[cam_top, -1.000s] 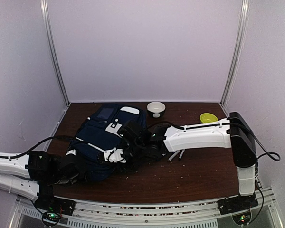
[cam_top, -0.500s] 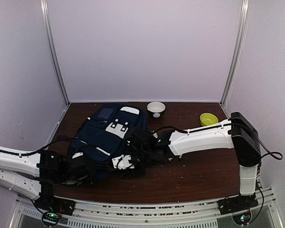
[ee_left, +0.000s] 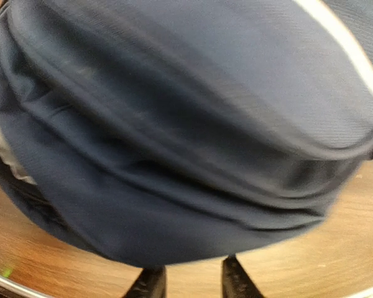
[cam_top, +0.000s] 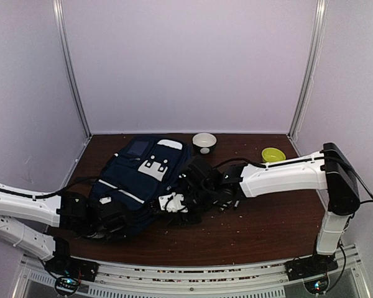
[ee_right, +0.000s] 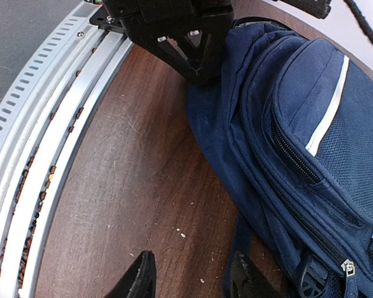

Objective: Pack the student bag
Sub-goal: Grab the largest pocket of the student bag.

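The student bag (cam_top: 143, 177) is a navy backpack with white stripes, lying on the brown table (cam_top: 267, 217) left of centre. Its fabric (ee_left: 174, 136) fills the left wrist view. My left gripper (cam_top: 115, 216) (ee_left: 193, 282) is open at the bag's near-left edge. Its fingertips (ee_left: 150, 282) reach the fabric, and bare wood shows between them. My right gripper (cam_top: 176, 210) (ee_right: 193, 276) is open low over bare table at the bag's near-right side. A bag strap (ee_right: 236, 248) lies beside its right finger (ee_right: 245, 279). The zipped front pocket (ee_right: 323, 124) shows there.
A white bowl (cam_top: 204, 141) stands at the back centre and a yellow-green bowl (cam_top: 273, 154) at the back right. The metal rail (ee_right: 43, 143) runs along the table's near edge. The left arm's wrist (ee_right: 174, 31) is seen from the right wrist camera.
My left gripper went from shut to open and moved right along the bag's near edge. My right gripper and arm shifted right, and the bag's near side dropped flatter.
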